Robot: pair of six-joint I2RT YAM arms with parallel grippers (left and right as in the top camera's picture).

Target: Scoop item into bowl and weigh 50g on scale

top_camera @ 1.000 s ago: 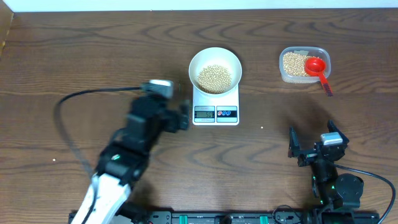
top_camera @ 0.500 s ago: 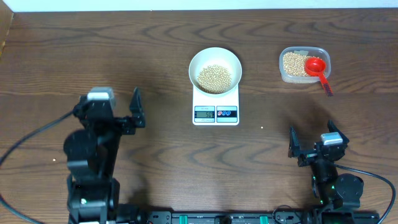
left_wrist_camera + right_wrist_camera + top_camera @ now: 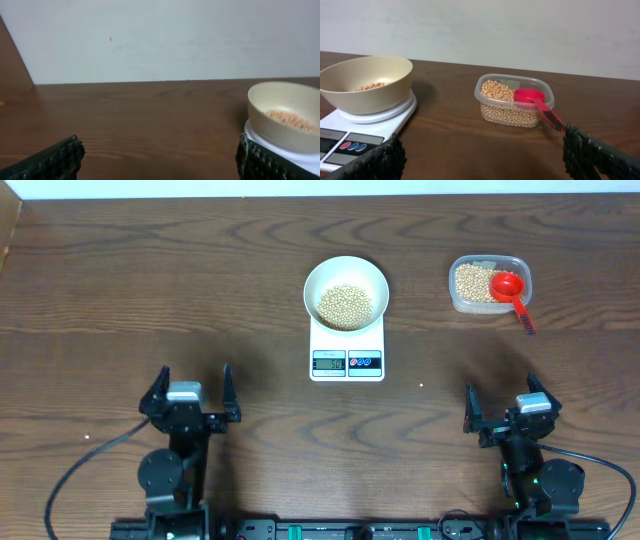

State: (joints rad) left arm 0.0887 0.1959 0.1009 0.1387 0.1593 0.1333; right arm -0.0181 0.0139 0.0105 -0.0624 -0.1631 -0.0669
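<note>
Beans (image 3: 345,305) piled in bowl (image 3: 345,265) on scale (image 3: 347,345), 12 o'clock. My left claw (image 3: 194,375) and right claw (image 3: 500,392) gape wide, both empty. Beans loose, light, likely rolly. I'd grip scoop (image 3: 512,292) by its handle, in tub (image 3: 485,260) at 2 o'clock.

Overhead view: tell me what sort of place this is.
Probably a robot test bench, not a kitchen: wooden table, plain wall behind, the left gripper and right gripper at its near edge, a scale bearing a bowl.
</note>
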